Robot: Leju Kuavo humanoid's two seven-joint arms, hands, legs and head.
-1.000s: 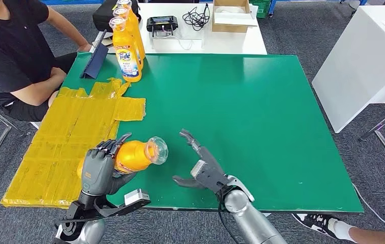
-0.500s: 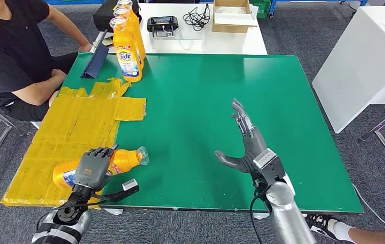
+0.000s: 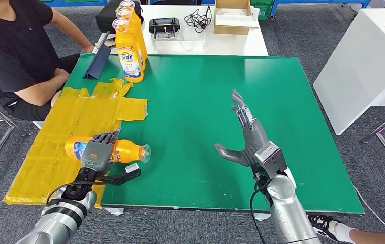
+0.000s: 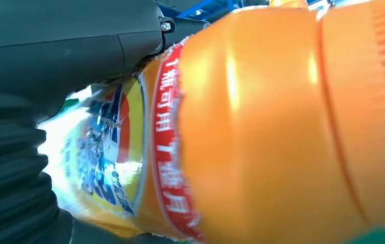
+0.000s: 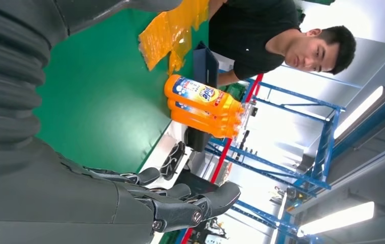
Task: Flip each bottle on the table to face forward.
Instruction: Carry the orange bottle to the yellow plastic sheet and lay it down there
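My left hand [image 3: 98, 151] clasps the lying bottle [image 3: 110, 151] across its middle to turn it; right hand [image 3: 246, 137] hovers wide, empty.

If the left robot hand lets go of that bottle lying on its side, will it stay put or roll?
The lying bottle looks rounded, so it would probably roll some, though the crinkled yellow sheet under it may slow it. Its glossy plastic could slip in the left robot hand. If it is filled with liquid, it is likely hefty.
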